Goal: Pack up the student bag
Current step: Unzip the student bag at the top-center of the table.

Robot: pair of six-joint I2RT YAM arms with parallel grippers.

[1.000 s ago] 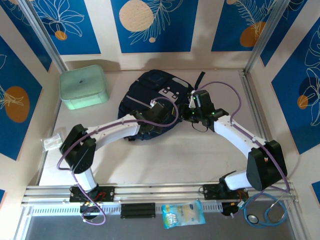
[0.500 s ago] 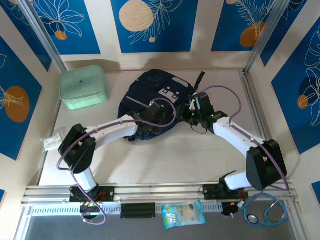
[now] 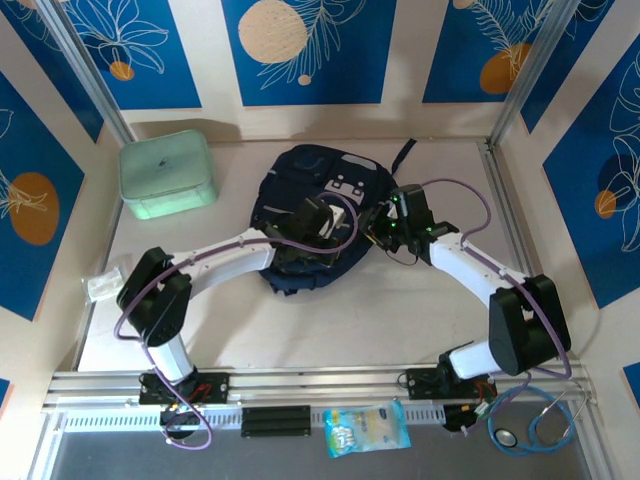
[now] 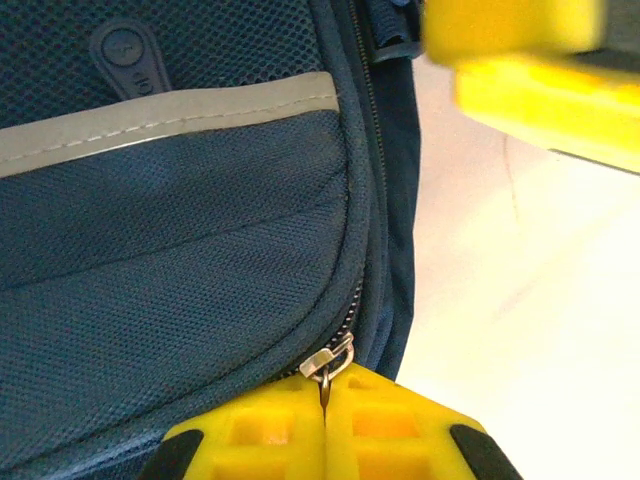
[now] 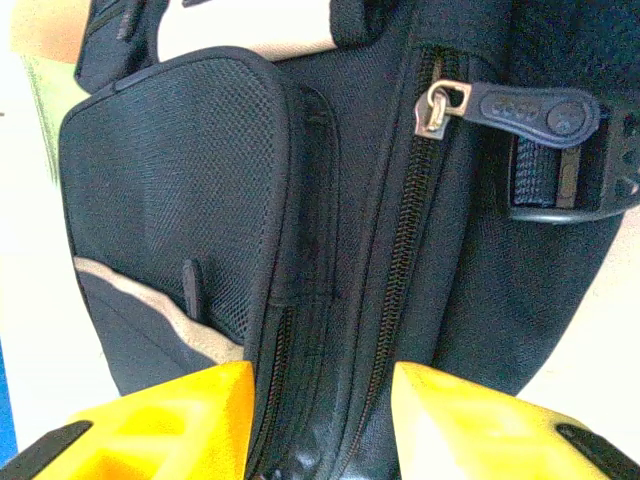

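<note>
While the small silver zipper pull (image 4: 331, 360) is pinched between the tips of the shut left gripper (image 4: 325, 405), the large navy fabric backpack (image 4: 180, 250), its zippered edge lying between the half-parted jaws of the right gripper (image 5: 322, 390), is best clamped there and the pull drawn along the track.

Overhead camera: high, far, looking down. Wrist cameras: close-up, low. All share student bag (image 3: 300, 168).

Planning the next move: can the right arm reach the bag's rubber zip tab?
Probably yes: the rubber zip tab lies uncovered just ahead of the right tool, which straddles the student bag.
</note>
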